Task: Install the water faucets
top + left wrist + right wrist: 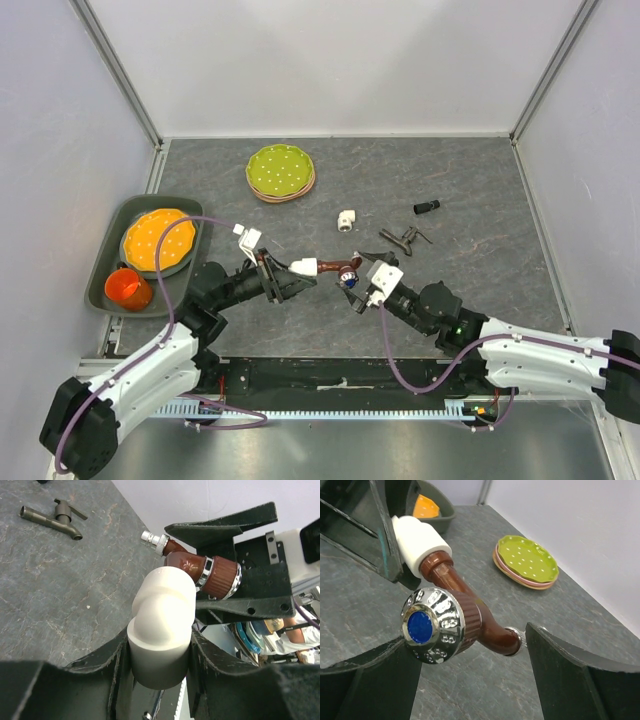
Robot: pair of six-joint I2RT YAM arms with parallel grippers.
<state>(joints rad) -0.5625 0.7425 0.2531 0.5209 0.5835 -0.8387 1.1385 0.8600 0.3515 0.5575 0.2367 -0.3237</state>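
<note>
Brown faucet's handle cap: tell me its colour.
The cap is blue, set in a studded chrome knob; the right wrist view shows it best.

1. I can read no words, brand names or numbers in any of my three views.
2. The one mark is a plain blue disc (pixel 420 625) on the knob of the reddish-brown faucet (pixel 470 615), at 8 o'clock in my right wrist view.
3. The raised pattern on the chrome rim (pixel 446 626) around it is too small to read.
</note>
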